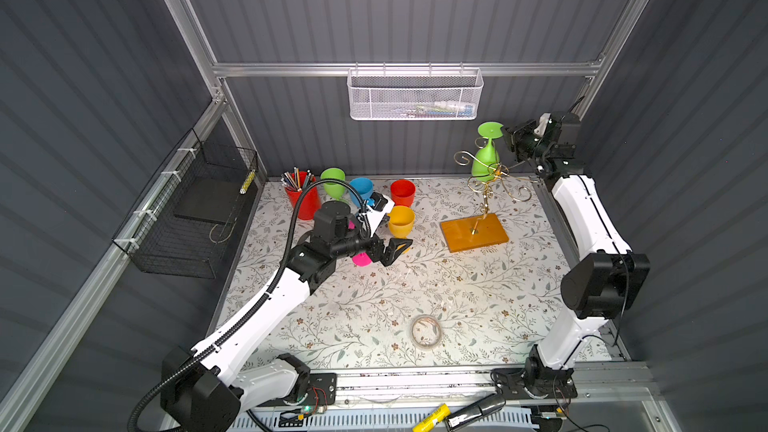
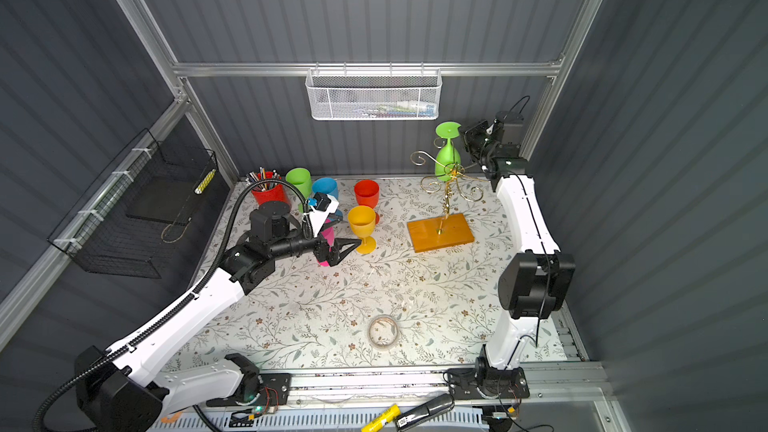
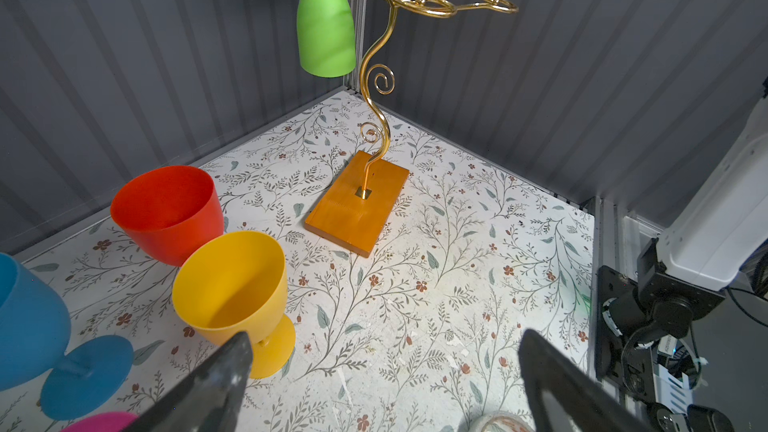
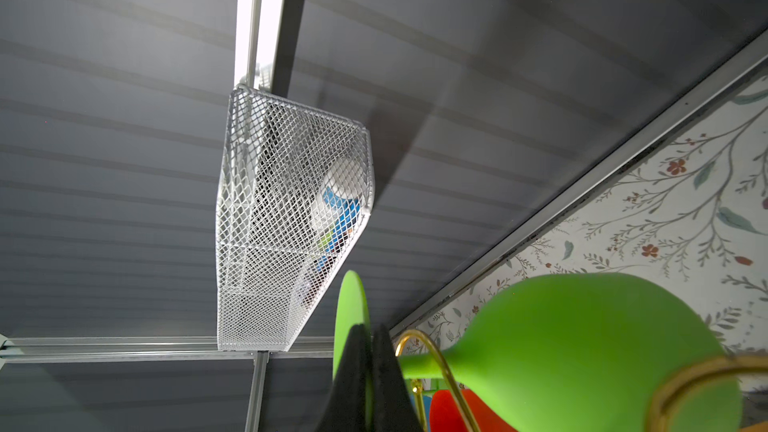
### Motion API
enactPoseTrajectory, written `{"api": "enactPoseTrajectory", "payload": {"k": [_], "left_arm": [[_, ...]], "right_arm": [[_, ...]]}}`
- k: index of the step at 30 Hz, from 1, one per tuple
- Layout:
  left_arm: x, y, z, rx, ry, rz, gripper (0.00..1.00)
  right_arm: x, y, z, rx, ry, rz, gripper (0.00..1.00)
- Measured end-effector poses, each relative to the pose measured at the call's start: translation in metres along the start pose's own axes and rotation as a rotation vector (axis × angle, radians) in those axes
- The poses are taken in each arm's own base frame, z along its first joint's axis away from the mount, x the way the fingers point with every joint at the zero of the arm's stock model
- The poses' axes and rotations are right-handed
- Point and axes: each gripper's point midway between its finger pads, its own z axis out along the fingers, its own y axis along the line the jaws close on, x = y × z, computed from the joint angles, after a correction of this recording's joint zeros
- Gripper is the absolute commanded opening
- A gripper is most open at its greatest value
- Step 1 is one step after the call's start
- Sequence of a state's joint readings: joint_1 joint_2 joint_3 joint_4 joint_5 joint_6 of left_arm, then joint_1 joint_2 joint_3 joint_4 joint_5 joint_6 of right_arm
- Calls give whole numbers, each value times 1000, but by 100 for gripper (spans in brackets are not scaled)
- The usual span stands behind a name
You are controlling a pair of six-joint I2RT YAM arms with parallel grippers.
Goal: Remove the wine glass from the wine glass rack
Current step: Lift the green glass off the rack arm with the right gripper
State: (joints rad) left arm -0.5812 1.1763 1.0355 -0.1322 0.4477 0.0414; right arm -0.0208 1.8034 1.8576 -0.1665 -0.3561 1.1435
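A green wine glass hangs upside down from the gold wire wine glass rack at the back right. In the right wrist view its stem still sits inside a curled arm. My right gripper is shut on the rim of the glass's round foot. The left wrist view shows the bowl beside the rack stem, above the wooden base. My left gripper is open and holds nothing, high over the table left of the rack.
Yellow, red, blue, green and pink glasses stand around my left gripper. A red pencil cup is at the back left. A tape roll lies near the front. White mesh basket on the back wall, black wire basket on the left wall.
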Motion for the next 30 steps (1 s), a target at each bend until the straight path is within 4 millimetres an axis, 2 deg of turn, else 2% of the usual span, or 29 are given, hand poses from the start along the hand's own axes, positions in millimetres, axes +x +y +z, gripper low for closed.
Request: {"api": "enactPoseTrajectory", "payload": {"k": [8, 14, 21, 30], "left_arm": [[0, -1, 0, 3, 0, -4, 100], [-1, -1, 0, 3, -2, -7, 100], [-1, -1, 0, 3, -6, -6, 100], [-2, -2, -3, 3, -11, -3, 100]], "right_arm": [[9, 11, -27, -11, 4, -24, 0], [19, 9, -36, -2, 22, -44, 0], [33, 14, -35, -12, 41, -81, 0], [59, 21, -23, -23, 98, -90, 0]]}}
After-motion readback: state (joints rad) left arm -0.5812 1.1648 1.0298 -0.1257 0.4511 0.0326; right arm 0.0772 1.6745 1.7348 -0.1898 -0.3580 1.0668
